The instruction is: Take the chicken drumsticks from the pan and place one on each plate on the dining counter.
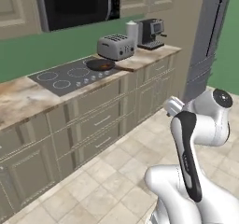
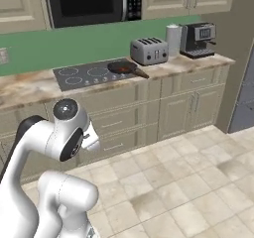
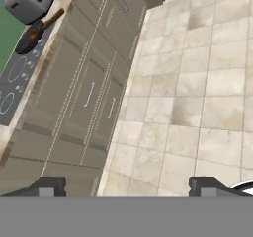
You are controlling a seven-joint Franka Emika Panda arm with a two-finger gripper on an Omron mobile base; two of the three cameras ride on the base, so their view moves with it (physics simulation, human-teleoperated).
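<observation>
The pan [image 1: 100,64] sits on the dark cooktop [image 1: 70,77] at its right-hand end, near the back of the marbled worktop [image 1: 18,99], its brown wooden handle reaching out over the stone towards the worktop's front edge. Something reddish lies in it, most likely the chicken drumsticks [image 2: 121,67], though they are too small to tell apart. The gripper [image 3: 126,187] hangs over the tiled floor [image 1: 112,171], well apart from the pan and higher than the worktop; its jaws stand wide apart with nothing between them, and in the hand view the two dark fingertips [image 3: 48,186] rise at the bottom while the pan appears far off in the upper left corner. Just behind the pan stands a silver toaster [image 1: 115,47], close to the handle's root; further along the worktop towards its right end are a white canister [image 2: 173,40] and a black coffee machine [image 2: 199,39]. A microwave [image 2: 89,4] hangs above the cooktop. The cabinet fronts [image 2: 178,108] below the worktop lie between gripper and pan.
</observation>
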